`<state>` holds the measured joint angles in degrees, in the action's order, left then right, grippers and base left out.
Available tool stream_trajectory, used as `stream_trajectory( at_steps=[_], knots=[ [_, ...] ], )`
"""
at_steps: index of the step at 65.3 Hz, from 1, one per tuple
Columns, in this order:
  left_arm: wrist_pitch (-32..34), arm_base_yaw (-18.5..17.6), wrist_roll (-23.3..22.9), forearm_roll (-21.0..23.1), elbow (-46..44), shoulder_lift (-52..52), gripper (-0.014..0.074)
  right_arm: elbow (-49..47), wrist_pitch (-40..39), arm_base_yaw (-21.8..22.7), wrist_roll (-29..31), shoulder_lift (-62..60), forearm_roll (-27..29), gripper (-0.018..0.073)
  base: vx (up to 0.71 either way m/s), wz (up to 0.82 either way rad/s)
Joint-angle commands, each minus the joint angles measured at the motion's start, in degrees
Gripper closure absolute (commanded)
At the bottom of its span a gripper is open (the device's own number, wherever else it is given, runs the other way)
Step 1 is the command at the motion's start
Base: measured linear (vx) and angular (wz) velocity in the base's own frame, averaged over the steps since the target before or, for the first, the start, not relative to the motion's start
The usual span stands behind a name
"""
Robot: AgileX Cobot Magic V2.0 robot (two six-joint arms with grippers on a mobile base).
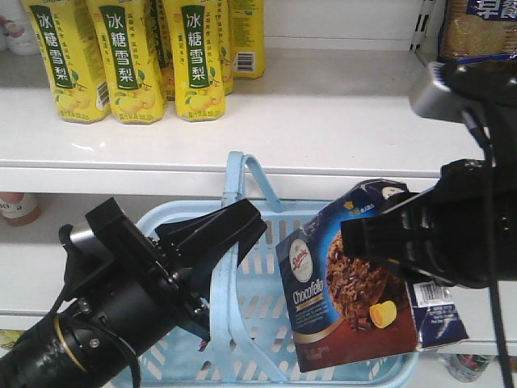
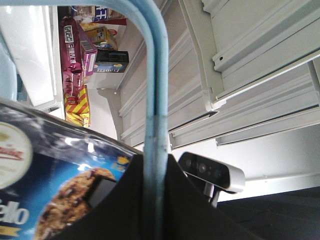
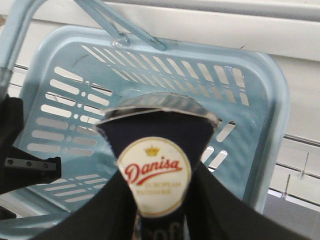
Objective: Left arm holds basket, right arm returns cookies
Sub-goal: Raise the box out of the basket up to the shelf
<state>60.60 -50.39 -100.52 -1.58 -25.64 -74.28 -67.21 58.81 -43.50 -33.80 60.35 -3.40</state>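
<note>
- The left gripper (image 1: 212, 242), nearest the front camera, is clamping shut on one arched handle (image 1: 220, 315) of the light blue basket (image 1: 380, 373), carrying it just below the white shelf (image 1: 323, 121).
- The right gripper (image 1: 363, 238) is closing its fingers on the upper part of the Chocofello cookie carton (image 1: 343, 295); the carton is hanging tilted below that gripper, over the basket's right half and partly past its right rim.
- The grip is reaching across the carton's body: in the right wrist view its Danisa end is sticking out beyond the fingers, so the carton may be swinging or slipping as it rises.
- Lifting toward the shelf, the carton's lower corner is likely risking a catch on the basket wall or on the shelf's front edge.
- The yellow pear-drink cartons (image 1: 129, 61) are standing left on that shelf; a wide approach could be knocking them.
</note>
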Motion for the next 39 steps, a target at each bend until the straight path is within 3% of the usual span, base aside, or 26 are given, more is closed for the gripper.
stream_trajectory(
  at_steps=[1,20,39],
  knots=[
    [7.3,0.0,0.4,1.2,-1.9,1.6,0.0596,-1.6,-4.3,0.1,0.1,-2.8,-0.4,0.0566,0.0,0.0],
    [7.3,0.0,0.4,1.2,-1.9,1.6,0.0596,-1.6,-8.4,0.1,-0.8,-8.4,-1.6,0.0566,0.0,0.0],
    [7.3,0.0,0.4,1.2,-1.9,1.6,0.0596,-1.6,-17.3,0.1,-5.4,-12.7,-10.2,0.0566,0.0,0.0]
  ],
)
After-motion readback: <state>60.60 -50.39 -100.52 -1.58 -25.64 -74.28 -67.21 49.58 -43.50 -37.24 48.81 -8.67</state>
